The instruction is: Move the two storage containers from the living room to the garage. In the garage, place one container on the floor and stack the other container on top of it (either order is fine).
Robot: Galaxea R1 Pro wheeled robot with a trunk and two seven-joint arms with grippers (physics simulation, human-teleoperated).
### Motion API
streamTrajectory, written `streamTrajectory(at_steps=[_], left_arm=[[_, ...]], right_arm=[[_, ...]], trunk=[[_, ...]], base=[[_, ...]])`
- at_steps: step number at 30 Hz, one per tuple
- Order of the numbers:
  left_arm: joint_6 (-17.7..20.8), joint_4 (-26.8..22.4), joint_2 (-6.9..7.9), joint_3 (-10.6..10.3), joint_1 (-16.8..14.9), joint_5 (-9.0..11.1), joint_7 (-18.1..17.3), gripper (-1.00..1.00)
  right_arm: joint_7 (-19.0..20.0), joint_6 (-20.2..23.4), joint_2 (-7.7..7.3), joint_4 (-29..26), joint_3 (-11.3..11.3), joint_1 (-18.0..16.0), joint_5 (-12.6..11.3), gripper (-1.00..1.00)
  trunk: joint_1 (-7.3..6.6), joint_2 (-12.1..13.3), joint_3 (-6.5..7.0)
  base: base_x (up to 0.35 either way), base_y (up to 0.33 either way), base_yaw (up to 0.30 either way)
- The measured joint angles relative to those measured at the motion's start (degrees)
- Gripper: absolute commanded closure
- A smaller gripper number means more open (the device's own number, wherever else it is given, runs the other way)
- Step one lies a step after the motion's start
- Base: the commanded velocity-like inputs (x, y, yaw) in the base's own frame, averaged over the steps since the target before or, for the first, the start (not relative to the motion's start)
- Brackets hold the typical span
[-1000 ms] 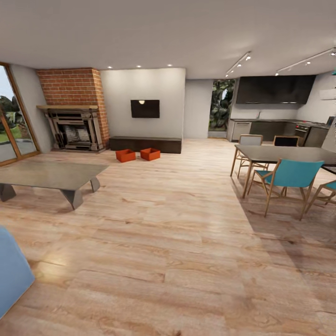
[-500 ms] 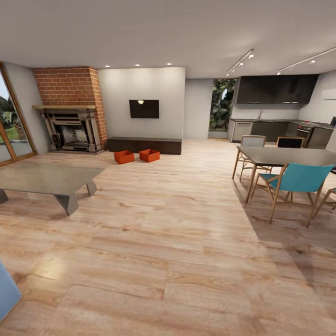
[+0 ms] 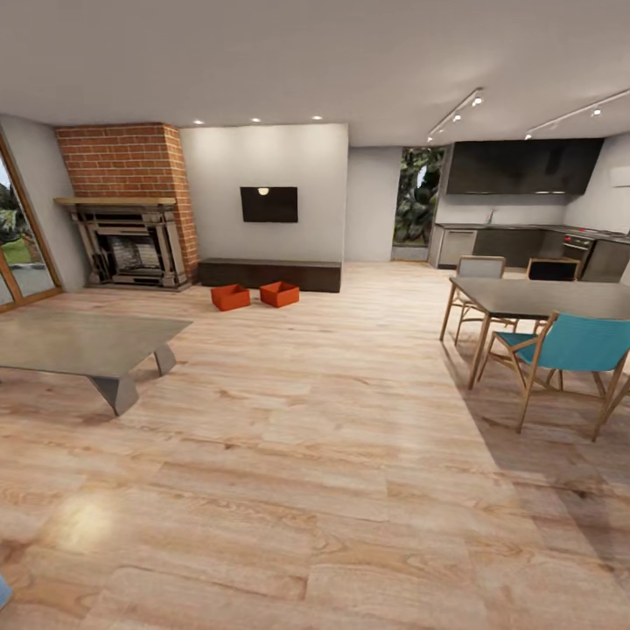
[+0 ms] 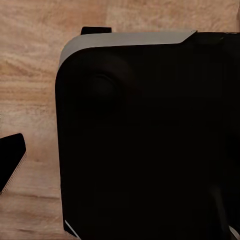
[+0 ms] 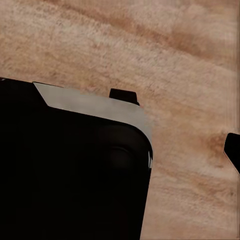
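**A:** Where are your bins?

**B:** Both storage containers sit on the wood plank floor [image 3: 332, 455] at about eleven o'clock, far across the living room. The left container [image 3: 230, 297] and the right container [image 3: 279, 293] lie side by side, just in front of the long low cabinet [image 3: 269, 273] under the TV [image 3: 269, 204]. They look parked out of the walkway, so you judge a straight run between the coffee table [image 3: 83, 344] at nine o'clock and the dining table [image 3: 547, 297] at two o'clock.

**A:** And your pincers?

**B:** You cannot tell. Each wrist view shows a dark housing over planks, a black tip poking past it, nothing of the gap. Arms seem tucked low for driving.
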Motion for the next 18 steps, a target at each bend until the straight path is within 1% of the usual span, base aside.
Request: streamTrajectory(at_steps=[18], left_arm=[[0.0,0.0,0.0,0.0,0.0,0.0,0.0,-1.0]], right_arm=[[0.0,0.0,0.0,0.0,0.0,0.0,0.0,-1.0]], trunk=[[0.0,0.0,0.0]], base=[[0.32,0.0,0.0]])
